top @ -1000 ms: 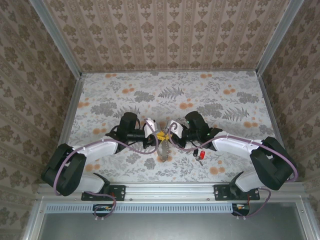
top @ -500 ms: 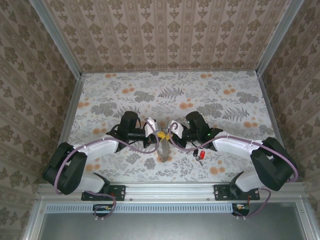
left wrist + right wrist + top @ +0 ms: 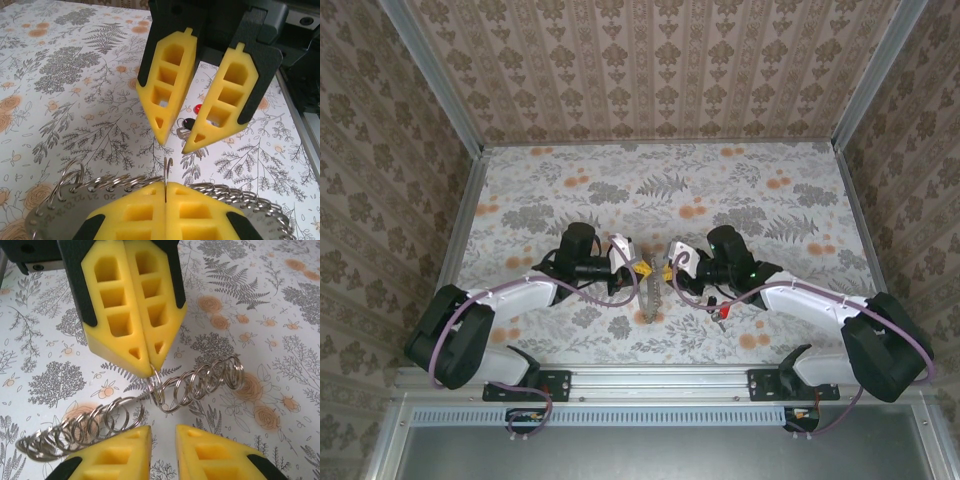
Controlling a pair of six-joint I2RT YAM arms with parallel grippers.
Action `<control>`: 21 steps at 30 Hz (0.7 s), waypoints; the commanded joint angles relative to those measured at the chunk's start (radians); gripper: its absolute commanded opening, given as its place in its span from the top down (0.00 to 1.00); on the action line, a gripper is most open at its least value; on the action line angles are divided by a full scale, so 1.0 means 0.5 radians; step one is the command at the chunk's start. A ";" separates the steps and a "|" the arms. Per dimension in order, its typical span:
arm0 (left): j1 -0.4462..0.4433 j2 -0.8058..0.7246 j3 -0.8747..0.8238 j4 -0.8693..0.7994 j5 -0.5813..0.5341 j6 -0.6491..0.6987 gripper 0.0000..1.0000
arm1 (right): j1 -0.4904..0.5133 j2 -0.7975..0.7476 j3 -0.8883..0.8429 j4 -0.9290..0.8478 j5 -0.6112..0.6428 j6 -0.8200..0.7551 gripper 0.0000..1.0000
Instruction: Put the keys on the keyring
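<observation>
**Keyring** [image 3: 195, 385]: silvery string of thin wire loops, sagging in a shallow curve. It is held up off the table, mid-front, betw. the two claws. In the top view it dangles below the fingertips [image 3: 646, 298].
- Handling (judged): v. light and limp along its length; each loop is stiff but thin. Slick metal, likely to swing and twist if an arm moves fast. Not fragile, but loops could snag on the foam pads.
- Best hold: one loop edge-on, near the pad tips. A 2nd hold a few loops along would steady it.

**Left gripper** [image 3: 150, 371]: yellow foam-padded jaws pressed together, one loop nipped at the very tip. Thin bite, prob. slips w/ a tug.

**Right gripper** [image 3: 175, 146]: jaws narrowly parted, nothing betw. them. It faces the left one, just beside the coil.

**Keys:** tiny red-headed key [image 3: 197, 108] and tiny black-headed key [image 3: 189, 122] lie close together on the table. They are right of the ring, near the right arm. Neither is on the ring yet.
- Handling (judged): flat, light, hard to lift off a flat top; take by the plastic head.

**Grey flat tab** w/ small numerals [image 3: 50, 217] sits under the loops in the left wrist view. Can't tell if it is attached.

**Around:** floral-print table [image 3: 620, 180], patterned walls on 3 sides.

**In the way (judged):** the dangling coil betw. the claws, and the right arm close by the keys.
</observation>
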 commanded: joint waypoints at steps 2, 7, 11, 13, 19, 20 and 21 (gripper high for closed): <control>-0.004 -0.044 -0.018 0.116 0.090 -0.049 1.00 | -0.020 0.003 0.004 0.100 -0.106 -0.054 0.74; -0.004 -0.040 -0.017 0.127 0.100 -0.057 1.00 | -0.032 0.069 0.043 0.167 -0.184 -0.008 0.74; -0.004 -0.036 -0.012 0.140 0.112 -0.067 1.00 | -0.039 0.105 0.039 0.267 -0.231 0.069 0.73; -0.001 -0.034 -0.012 0.145 0.122 -0.069 1.00 | -0.039 0.115 0.037 0.290 -0.240 0.095 0.73; 0.002 -0.033 -0.010 0.155 0.141 -0.078 1.00 | -0.039 0.124 0.036 0.324 -0.245 0.105 0.77; 0.002 -0.028 -0.012 0.164 0.144 -0.083 1.00 | -0.039 0.128 0.039 0.324 -0.251 0.105 0.80; 0.004 -0.029 -0.010 0.168 0.145 -0.087 1.00 | -0.039 0.134 0.042 0.324 -0.252 0.107 0.82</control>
